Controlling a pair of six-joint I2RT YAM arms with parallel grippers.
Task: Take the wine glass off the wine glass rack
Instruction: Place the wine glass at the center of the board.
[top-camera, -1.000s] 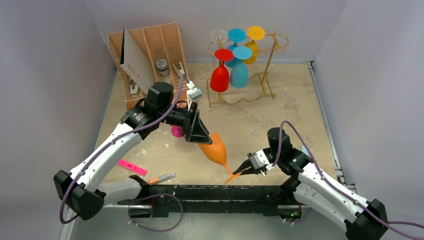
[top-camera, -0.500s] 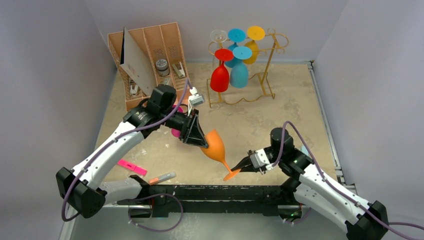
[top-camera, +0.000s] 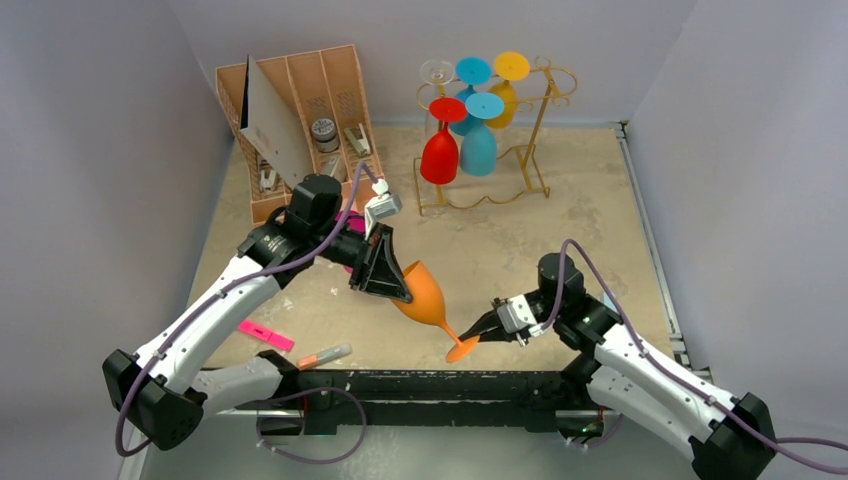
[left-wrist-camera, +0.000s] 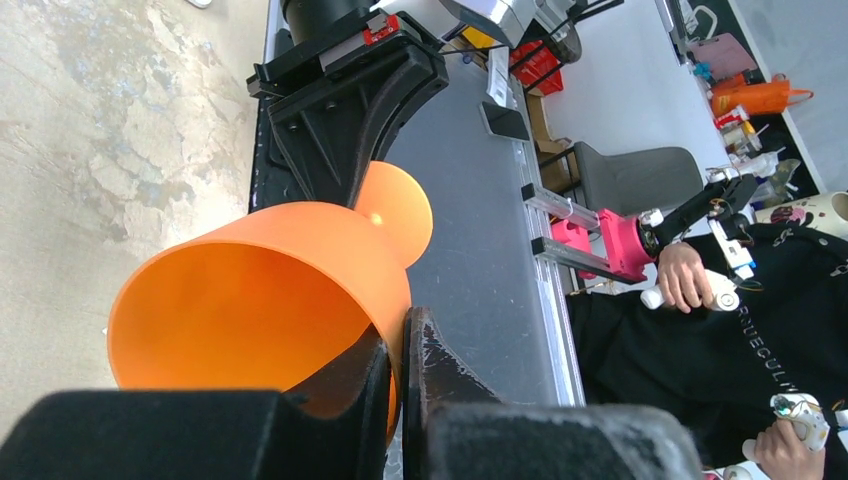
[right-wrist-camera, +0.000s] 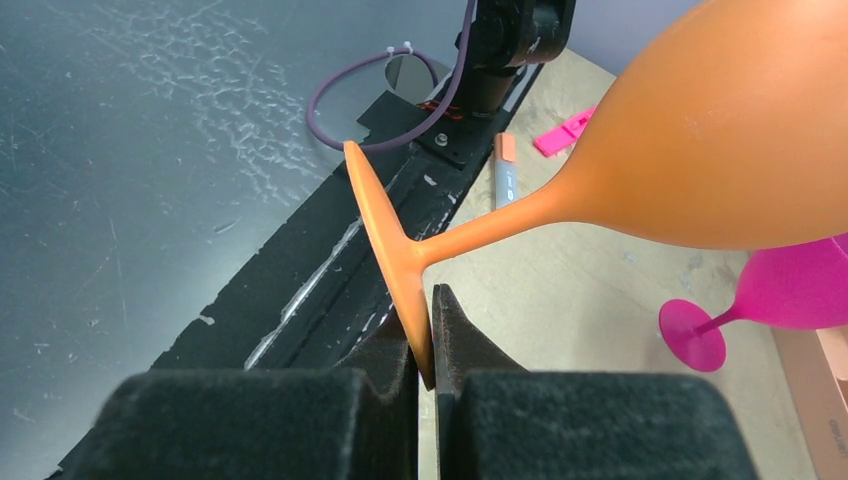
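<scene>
The orange wine glass (top-camera: 425, 296) hangs tilted above the table's front middle, off the gold wine glass rack (top-camera: 538, 130). My left gripper (top-camera: 402, 290) is shut on the bowl's rim, one finger inside the bowl (left-wrist-camera: 260, 300) and one outside; the left gripper (left-wrist-camera: 400, 335) pinches the rim wall. My right gripper (top-camera: 480, 334) is shut on the glass's round foot, and the right gripper (right-wrist-camera: 428, 330) clamps the foot's edge with the glass (right-wrist-camera: 720, 150) stretching away from it. Red (top-camera: 440, 155), blue (top-camera: 478, 148) and yellow (top-camera: 505, 100) glasses hang upside down on the rack.
A tan slotted organiser (top-camera: 300, 110) stands at the back left. A pink glass (right-wrist-camera: 790, 290) stands on the table behind the left gripper. A pink clip (top-camera: 265, 335) and an orange-tipped pen (top-camera: 322, 355) lie near the front left, by the black rail (top-camera: 440, 385).
The left gripper has shut on the orange glass's rim after standing open around it. The left gripper has shifted slightly toward the front.
</scene>
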